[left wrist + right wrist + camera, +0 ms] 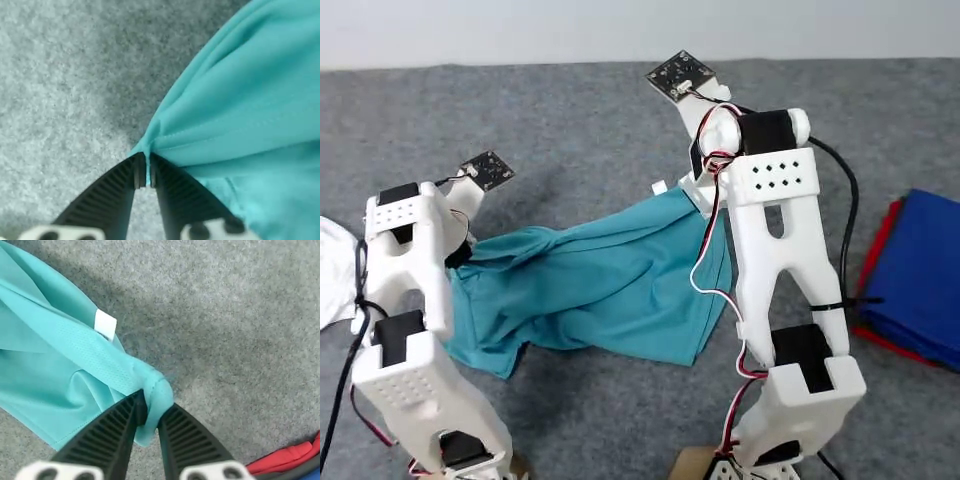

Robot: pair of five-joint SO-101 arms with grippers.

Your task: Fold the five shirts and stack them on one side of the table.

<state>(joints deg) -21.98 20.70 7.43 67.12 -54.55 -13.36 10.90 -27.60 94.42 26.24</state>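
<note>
A teal shirt (610, 285) lies stretched and rumpled across the grey carpeted table between the two arms. My left gripper (144, 175) is shut on a pinched edge of the teal shirt (240, 115), at the cloth's left end in the high view. At the shirt's far right corner, my right gripper (147, 412) is shut on a bunched fold of the teal shirt (60, 370), near its white tag (105, 324). A folded stack with a blue shirt (920, 275) over a red shirt (882, 250) lies at the right edge.
A white garment (334, 268) shows at the table's left edge, behind the left arm (405, 330). The right arm (780, 260) stands between the teal shirt and the folded stack. Bare grey carpet (570, 120) stretches along the far side.
</note>
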